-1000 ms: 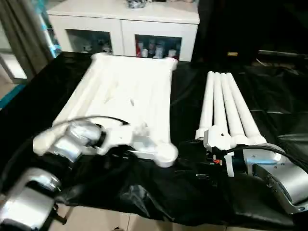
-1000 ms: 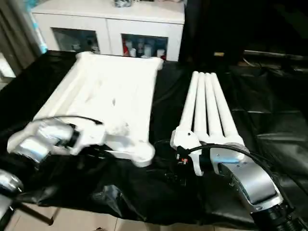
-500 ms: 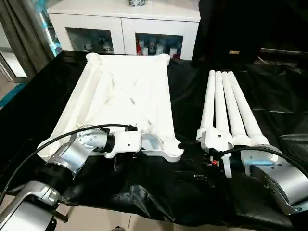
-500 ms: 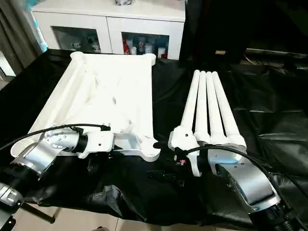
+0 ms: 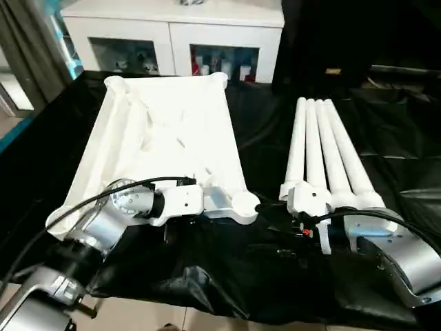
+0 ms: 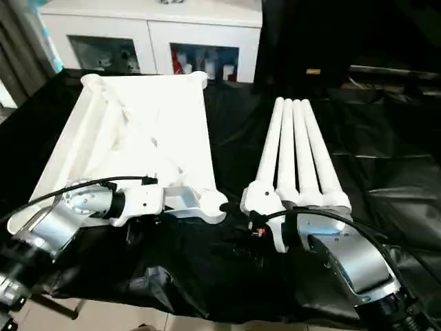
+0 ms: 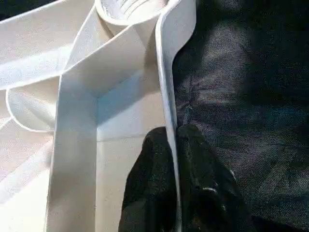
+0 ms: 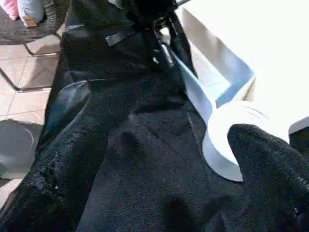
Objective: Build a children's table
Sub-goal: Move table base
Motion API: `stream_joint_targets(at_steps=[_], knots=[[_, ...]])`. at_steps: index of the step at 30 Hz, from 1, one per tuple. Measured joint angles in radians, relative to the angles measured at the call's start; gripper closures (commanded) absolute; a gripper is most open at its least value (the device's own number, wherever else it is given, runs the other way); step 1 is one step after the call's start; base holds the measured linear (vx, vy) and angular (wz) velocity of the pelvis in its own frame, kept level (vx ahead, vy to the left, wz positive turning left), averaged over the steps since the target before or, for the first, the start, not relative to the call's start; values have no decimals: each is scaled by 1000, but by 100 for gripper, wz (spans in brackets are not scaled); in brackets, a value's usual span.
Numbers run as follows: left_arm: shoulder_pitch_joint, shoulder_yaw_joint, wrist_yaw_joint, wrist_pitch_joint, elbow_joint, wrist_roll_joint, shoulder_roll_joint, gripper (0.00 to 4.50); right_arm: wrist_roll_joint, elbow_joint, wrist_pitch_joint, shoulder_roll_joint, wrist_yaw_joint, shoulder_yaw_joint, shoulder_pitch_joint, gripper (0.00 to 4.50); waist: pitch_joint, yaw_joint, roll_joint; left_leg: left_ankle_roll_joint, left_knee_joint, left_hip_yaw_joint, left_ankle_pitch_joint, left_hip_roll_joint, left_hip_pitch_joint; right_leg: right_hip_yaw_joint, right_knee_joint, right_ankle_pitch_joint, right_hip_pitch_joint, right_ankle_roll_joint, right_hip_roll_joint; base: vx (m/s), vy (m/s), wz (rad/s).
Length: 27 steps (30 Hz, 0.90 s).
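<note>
Lying upside down on the black-draped worktop [image 5: 386,131], the white tabletop [image 5: 165,131] reached from the near edge back toward the white cabinet [image 5: 172,41] behind. Its ribbed underside faced up, with a raised rim running all round and round sockets at the corners. The near right socket [image 5: 244,202] sat close to the worktop's front edge, where the black cloth fell away toward the tiled floor [image 8: 19,63].

The left end effector [image 7: 173,145] was pinched onto the tabletop's near rim, one black finger [image 7: 152,164] inside the rim wall and the other outside it, as the left wrist view showed. Black cloth lay bare to the outer side of that rim.

Four white legs [image 5: 324,152] lay side by side to the right of the tabletop, touching one another, their thick ends nearest the robot and their narrow ends pointing toward the back. A strip of bare black cloth separated them from the tabletop. More open cloth stretched to the right of the legs.

The right end effector [image 5: 306,231] sat at the near ends of the legs, between them and the front edge; its fingers were apart. In the right wrist view one dark finger [image 8: 270,164] lay just beside the near right socket.
</note>
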Motion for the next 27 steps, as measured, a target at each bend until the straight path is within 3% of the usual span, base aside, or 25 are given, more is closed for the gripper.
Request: stream_joint_targets(at_steps=[10, 15, 16, 21, 27], knots=[[7, 1, 38, 128, -56, 17, 0, 445, -13, 0, -6, 8, -17, 0, 0, 4, 1, -8, 1, -1, 0, 0, 0, 0, 1, 0, 1, 0, 0, 0, 0, 0, 0, 0], [33, 6, 38, 107, -78, 6, 16, 445, -5, -2, 24, 21, -34, -6, 0, 4, 1, -6, 2, -1, 0, 0, 0, 0, 1, 0, 1, 0, 0, 0, 0, 0, 0, 0], [40, 8, 19, 89, -79, -11, 29, 398, 12, -2, 58, 30, -43, -13, 0, 4, 1, -5, 2, -1, 0, 0, 0, 0, 1, 0, 1, 0, 0, 0, 0, 0, 0, 0], [47, 16, -12, 46, -122, -39, 42, 352, 39, -9, 92, 35, -44, -28, 0, 4, 1, 7, 3, 0, 1, 0, 1, 0, 1, 0, 1, 0, 1, 0, 0, 0, 0, 0], [55, 75, -36, 66, -164, -97, 75, 307, 59, -40, 77, 54, -61, -58, 4, 4, 1, 1, 4, -4, 1, 0, 2, 0, 4, 0, 3, 1, 2, -1, 0, 0, 0, 0]])
